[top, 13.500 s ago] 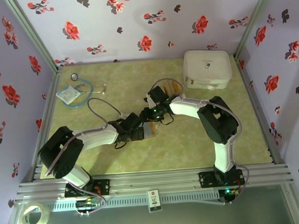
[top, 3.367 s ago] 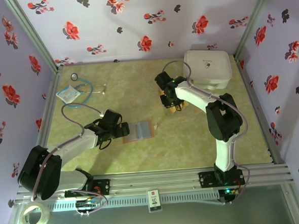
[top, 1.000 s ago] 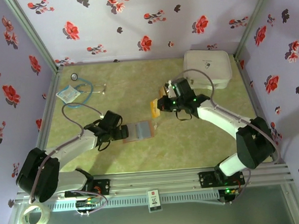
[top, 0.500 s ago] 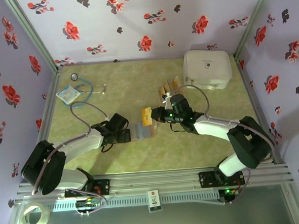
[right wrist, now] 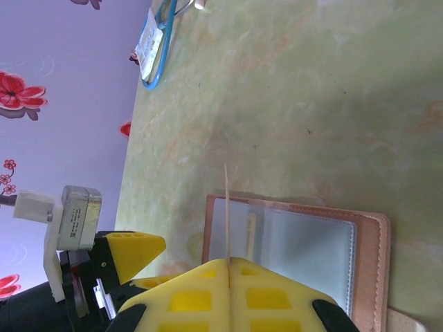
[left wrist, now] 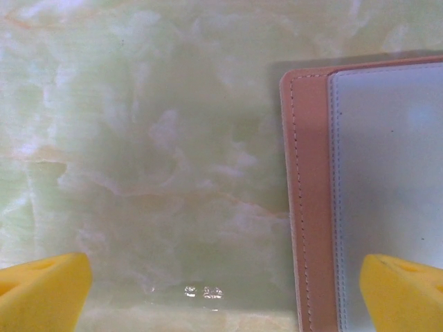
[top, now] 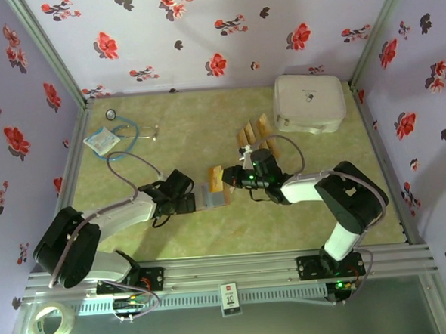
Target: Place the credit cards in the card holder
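Note:
The card holder (top: 210, 196) lies open on the table, brown-edged with clear sleeves (right wrist: 304, 249). My right gripper (top: 233, 178) is shut on one tan credit card (top: 217, 176). That card is seen edge-on (right wrist: 226, 207), standing over the holder's right sleeve. A few more credit cards (top: 245, 135) lie loose near the white case. My left gripper (top: 186, 204) is open at the holder's left edge (left wrist: 308, 207). One of its fingertips (left wrist: 401, 290) hangs over the sleeve and the other (left wrist: 41, 290) over bare table.
A white zippered case (top: 308, 103) sits at the back right. A stethoscope with a small packet (top: 111, 138) lies at the back left. Patterned walls close in three sides of the table. A tape roll (top: 51, 323) rests outside the front rail.
My right gripper has carried a card from the pile down and left to just over the holder. My left gripper has edged right, up to the holder's left edge.

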{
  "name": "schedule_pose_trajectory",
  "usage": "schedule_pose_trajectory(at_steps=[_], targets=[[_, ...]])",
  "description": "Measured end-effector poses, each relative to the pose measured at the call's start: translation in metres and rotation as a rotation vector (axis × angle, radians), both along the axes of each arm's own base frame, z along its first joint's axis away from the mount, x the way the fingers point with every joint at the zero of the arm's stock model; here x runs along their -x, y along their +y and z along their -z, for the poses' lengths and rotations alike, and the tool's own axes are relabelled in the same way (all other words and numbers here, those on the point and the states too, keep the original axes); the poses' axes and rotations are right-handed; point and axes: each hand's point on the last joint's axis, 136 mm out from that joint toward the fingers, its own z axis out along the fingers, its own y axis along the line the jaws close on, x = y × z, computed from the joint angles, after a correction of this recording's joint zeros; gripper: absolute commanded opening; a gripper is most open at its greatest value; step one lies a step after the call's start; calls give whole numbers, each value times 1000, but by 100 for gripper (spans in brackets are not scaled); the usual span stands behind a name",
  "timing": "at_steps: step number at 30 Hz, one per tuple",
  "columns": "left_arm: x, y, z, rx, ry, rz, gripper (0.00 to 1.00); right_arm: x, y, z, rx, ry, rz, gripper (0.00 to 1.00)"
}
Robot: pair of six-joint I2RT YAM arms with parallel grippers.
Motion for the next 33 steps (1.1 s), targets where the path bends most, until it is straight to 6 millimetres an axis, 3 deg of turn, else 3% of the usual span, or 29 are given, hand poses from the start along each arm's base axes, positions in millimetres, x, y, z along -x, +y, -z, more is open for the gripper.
schedule_pose_trajectory(at_steps=[11, 33], targets=[[5, 6, 6, -2, 7, -52, 100, 7, 14, 20, -29, 15, -37, 0], [6, 6, 7, 0, 1, -63, 100, 6, 26, 39, -83, 18, -38, 0]])
